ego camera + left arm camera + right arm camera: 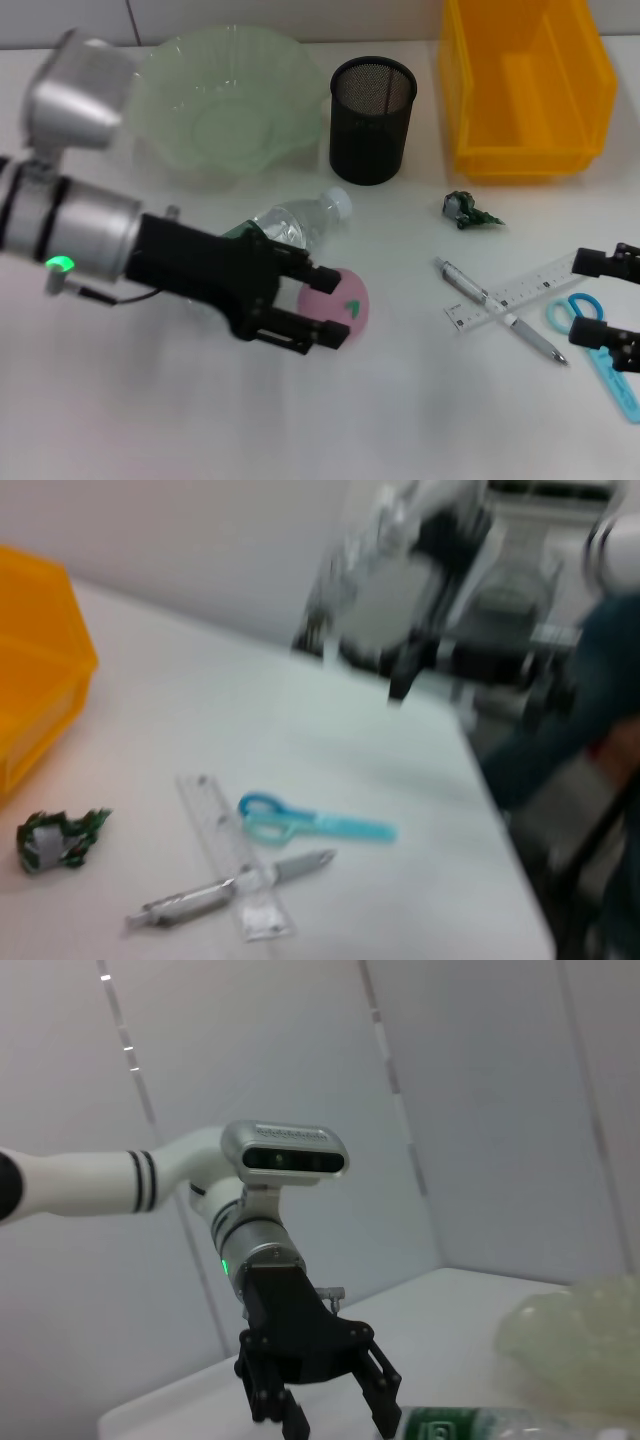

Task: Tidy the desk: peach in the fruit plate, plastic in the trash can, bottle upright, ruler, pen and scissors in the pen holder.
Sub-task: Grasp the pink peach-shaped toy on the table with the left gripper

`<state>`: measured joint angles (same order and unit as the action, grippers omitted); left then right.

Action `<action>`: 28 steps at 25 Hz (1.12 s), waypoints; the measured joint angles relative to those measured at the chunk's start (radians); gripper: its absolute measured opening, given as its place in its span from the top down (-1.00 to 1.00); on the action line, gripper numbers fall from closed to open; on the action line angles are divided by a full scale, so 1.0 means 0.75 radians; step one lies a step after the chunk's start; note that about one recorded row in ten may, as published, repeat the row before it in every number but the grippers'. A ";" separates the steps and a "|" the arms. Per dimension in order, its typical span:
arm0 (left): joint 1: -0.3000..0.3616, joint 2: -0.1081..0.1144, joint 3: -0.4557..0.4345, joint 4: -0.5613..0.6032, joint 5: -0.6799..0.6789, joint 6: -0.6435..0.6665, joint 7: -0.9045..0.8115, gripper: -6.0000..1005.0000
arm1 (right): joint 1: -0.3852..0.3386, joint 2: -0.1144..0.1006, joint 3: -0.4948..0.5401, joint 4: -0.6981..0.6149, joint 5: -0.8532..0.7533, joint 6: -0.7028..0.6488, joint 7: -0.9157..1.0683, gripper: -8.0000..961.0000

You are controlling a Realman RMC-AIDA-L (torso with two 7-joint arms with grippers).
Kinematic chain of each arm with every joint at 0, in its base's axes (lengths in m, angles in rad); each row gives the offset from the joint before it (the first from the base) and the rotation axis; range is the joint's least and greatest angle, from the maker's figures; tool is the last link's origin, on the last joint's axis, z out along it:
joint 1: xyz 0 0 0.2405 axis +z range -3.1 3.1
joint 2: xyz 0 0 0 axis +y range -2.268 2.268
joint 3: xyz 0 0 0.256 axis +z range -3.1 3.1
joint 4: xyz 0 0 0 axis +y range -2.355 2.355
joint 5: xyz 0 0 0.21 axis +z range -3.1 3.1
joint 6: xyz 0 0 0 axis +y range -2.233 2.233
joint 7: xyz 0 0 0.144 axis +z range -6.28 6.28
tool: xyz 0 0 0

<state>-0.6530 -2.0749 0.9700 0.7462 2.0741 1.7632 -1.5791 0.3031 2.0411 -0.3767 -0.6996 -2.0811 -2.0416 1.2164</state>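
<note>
A pink peach (345, 303) lies on the table, just in front of a clear bottle (295, 222) lying on its side. My left gripper (326, 305) is open, its fingertips over the peach's left part in the image; I cannot tell if they touch it. It also shows open in the right wrist view (327, 1410). A crumpled plastic wrapper (468, 210) lies right of centre. The pen (500, 310) crosses the ruler (515, 292), with the blue scissors (598, 350) beside them. My right gripper (608, 303) is open over the scissors' handles at the right edge.
A green fruit plate (225, 100) stands at the back left, a black mesh pen holder (372, 118) at the back centre and a yellow bin (525, 85) at the back right. The left wrist view shows the wrapper (60, 838), ruler (235, 855), scissors (310, 820) and pen (230, 890).
</note>
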 joint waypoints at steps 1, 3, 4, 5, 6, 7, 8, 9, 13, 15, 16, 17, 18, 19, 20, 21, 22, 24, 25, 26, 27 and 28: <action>-0.028 -0.002 0.074 0.024 0.000 -0.049 -0.034 -0.35 | -0.007 -0.001 0.012 0.000 0.000 0.006 0.000 -0.70; -0.048 -0.003 0.135 0.044 0.000 -0.084 -0.060 -0.35 | -0.020 -0.001 0.030 0.000 -0.001 0.017 0.000 -0.70; -0.086 -0.005 0.286 0.098 0.000 -0.166 -0.116 -0.35 | -0.026 -0.001 0.035 0.000 -0.001 0.025 0.000 -0.70; -0.093 -0.005 0.322 0.114 -0.001 -0.183 -0.128 -0.35 | -0.031 -0.002 0.040 0.000 -0.001 0.034 0.000 -0.70; -0.104 -0.005 0.408 0.157 -0.002 -0.233 -0.154 -0.35 | -0.036 -0.002 0.043 0.000 -0.002 0.042 0.000 -0.70; -0.106 -0.006 0.466 0.191 -0.002 -0.265 -0.171 -0.35 | -0.040 -0.002 0.045 0.002 -0.002 0.048 0.000 -0.70; -0.106 -0.006 0.546 0.242 -0.002 -0.306 -0.197 -0.35 | -0.043 -0.002 0.048 0.005 -0.002 0.056 0.000 -0.70; -0.105 -0.006 0.589 0.274 0.000 -0.327 -0.210 -0.35 | -0.047 -0.002 0.049 0.009 -0.002 0.065 0.000 -0.70; -0.094 -0.007 0.792 0.419 0.084 -0.442 -0.305 -0.35 | -0.052 -0.002 0.050 0.019 -0.002 0.077 0.000 -0.70; -0.097 -0.007 0.853 0.448 0.153 -0.480 -0.354 -0.35 | -0.052 -0.003 0.050 0.019 -0.002 0.078 0.000 -0.70; -0.102 -0.007 0.876 0.454 0.188 -0.494 -0.379 -0.35 | -0.052 -0.003 0.051 0.019 -0.002 0.078 0.000 -0.70; -0.105 -0.007 0.885 0.456 0.209 -0.501 -0.392 -0.33 | -0.052 -0.003 0.051 0.019 -0.002 0.078 0.000 -0.70; -0.108 -0.007 0.895 0.457 0.237 -0.507 -0.411 -0.32 | -0.052 -0.003 0.052 0.019 -0.002 0.078 0.000 -0.70; -0.111 -0.007 0.902 0.459 0.259 -0.510 -0.425 -0.30 | -0.052 -0.003 0.052 0.019 -0.002 0.078 0.000 -0.70; -0.112 -0.007 0.905 0.459 0.268 -0.511 -0.431 -0.29 | -0.050 -0.003 0.052 0.019 -0.002 0.078 0.000 -0.70; -0.113 -0.007 0.906 0.460 0.276 -0.512 -0.436 -0.27 | -0.049 -0.003 0.052 0.019 -0.002 0.078 0.000 -0.70; -0.113 -0.007 0.907 0.461 0.282 -0.514 -0.439 -0.25 | -0.047 -0.003 0.052 0.019 -0.001 0.078 0.000 -0.70; -0.109 -0.007 0.907 0.460 0.285 -0.521 -0.440 -0.19 | -0.044 -0.003 0.052 0.019 -0.001 0.078 0.000 -0.70; -0.108 -0.007 0.908 0.459 0.287 -0.525 -0.440 -0.16 | -0.042 -0.003 0.052 0.018 -0.001 0.078 0.000 -0.70; -0.107 -0.007 0.909 0.456 0.290 -0.527 -0.439 -0.14 | -0.041 -0.003 0.052 0.019 -0.001 0.078 0.000 -0.70; -0.105 -0.007 0.911 0.454 0.292 -0.530 -0.440 -0.11 | -0.040 -0.003 0.052 0.018 -0.001 0.078 0.000 -0.70; -0.103 -0.007 0.914 0.453 0.292 -0.536 -0.440 -0.08 | -0.040 -0.003 0.052 0.019 0.000 0.078 0.000 -0.70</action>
<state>-0.7299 -2.0801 1.6557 1.0861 2.2928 1.3615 -1.9088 0.2731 2.0386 -0.3374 -0.6857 -2.0815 -1.9834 1.2166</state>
